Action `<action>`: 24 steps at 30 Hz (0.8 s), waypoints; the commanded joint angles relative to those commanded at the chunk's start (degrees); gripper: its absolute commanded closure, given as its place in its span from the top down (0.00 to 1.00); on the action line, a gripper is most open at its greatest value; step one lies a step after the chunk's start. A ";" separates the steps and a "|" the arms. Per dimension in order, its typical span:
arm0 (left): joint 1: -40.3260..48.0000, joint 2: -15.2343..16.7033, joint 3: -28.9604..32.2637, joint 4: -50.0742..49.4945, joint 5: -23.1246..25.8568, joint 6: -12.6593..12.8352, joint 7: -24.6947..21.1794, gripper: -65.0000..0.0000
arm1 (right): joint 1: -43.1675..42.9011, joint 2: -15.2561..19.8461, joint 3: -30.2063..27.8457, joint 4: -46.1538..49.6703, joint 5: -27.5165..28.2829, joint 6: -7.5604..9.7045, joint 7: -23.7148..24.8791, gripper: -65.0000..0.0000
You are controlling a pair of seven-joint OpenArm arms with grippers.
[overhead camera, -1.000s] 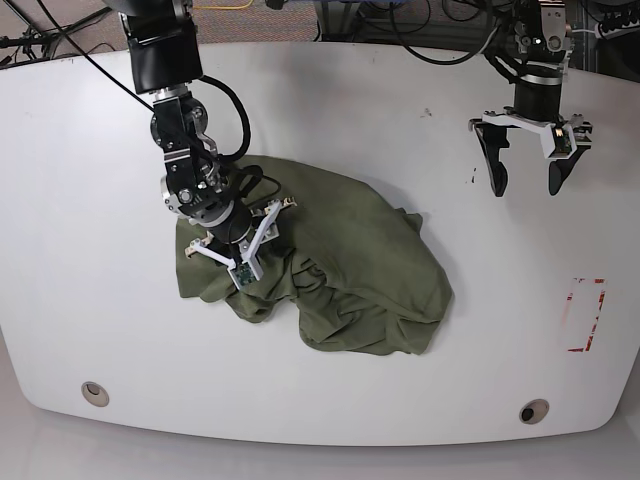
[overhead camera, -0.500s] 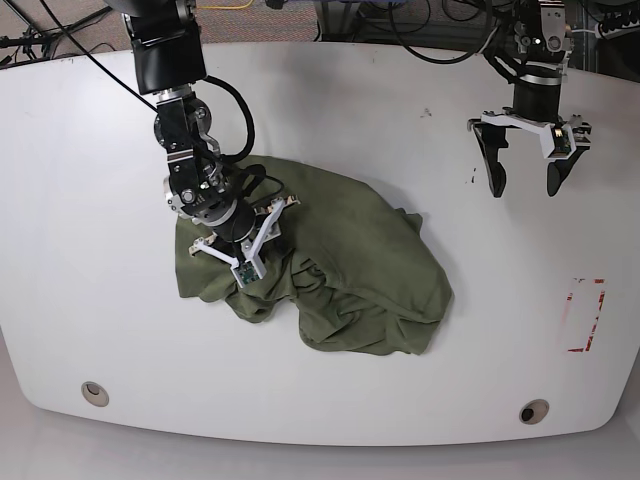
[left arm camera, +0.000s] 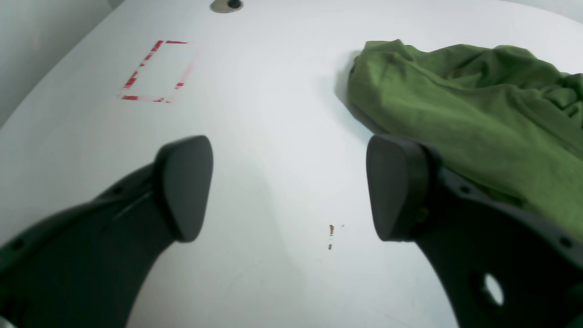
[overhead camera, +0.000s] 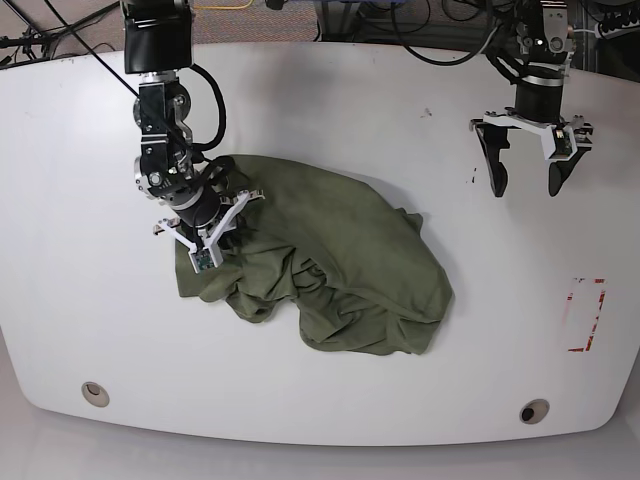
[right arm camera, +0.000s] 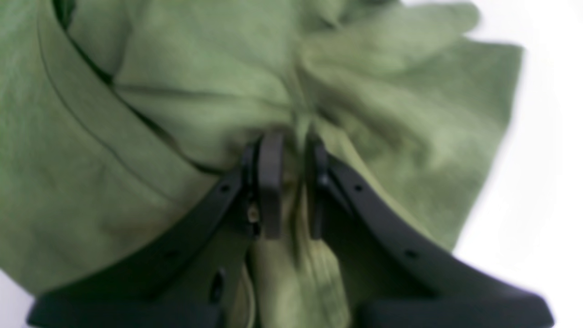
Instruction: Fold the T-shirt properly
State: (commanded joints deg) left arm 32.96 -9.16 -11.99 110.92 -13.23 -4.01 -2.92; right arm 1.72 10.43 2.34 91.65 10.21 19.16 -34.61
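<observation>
Right pincer (right arm camera: 291,182) nearly shut over T-shirt (right arm camera: 182,91); left pincer (left arm camera: 291,187) agape.

A robotics lab bench, by the look of it. A bare white table (overhead camera: 330,90) with rounded corners carries two metal grommets (overhead camera: 95,393) near its front edge and a red tape rectangle (overhead camera: 586,315) marked on its surface. Black cables (overhead camera: 430,35) tangle behind the far edge, where both arm mounts stand.

right gripper (right arm camera: 291,182): jaws nearly closed, no cloth between the fingertips, wrist angled downward. left gripper (left arm camera: 291,187): jaws spread wide, nothing between them, pointing straight down from an upright wrist.
</observation>
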 joint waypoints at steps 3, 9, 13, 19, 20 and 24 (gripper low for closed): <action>-0.07 -0.04 0.02 -0.02 -0.02 -0.14 0.09 0.76 | -0.99 0.00 0.82 1.48 0.03 0.29 0.01 0.11; -0.24 0.03 0.05 -0.03 -0.05 0.25 -0.44 0.77 | -2.18 -0.16 1.62 2.68 0.15 1.32 0.20 0.09; -0.73 0.12 -0.18 -0.29 -0.02 0.69 -0.86 0.77 | -3.28 -0.03 1.35 3.81 -0.25 1.44 0.16 0.06; -0.75 0.24 -0.17 -0.16 -0.05 0.71 -1.28 0.78 | -4.37 0.13 0.99 6.52 -0.20 0.81 -0.08 0.06; -0.74 0.27 -0.16 -0.13 -0.06 0.72 -1.38 0.78 | -4.53 0.17 0.87 7.09 -0.18 0.64 -0.14 0.06; -0.57 0.08 -0.25 0.06 -0.24 0.67 -1.30 0.78 | -5.92 1.63 -3.11 12.05 0.03 -0.95 -1.64 0.05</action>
State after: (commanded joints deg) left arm 32.39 -9.08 -12.24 110.98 -13.47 -3.35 -4.21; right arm -4.20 12.06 -0.76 103.71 10.23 18.22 -36.25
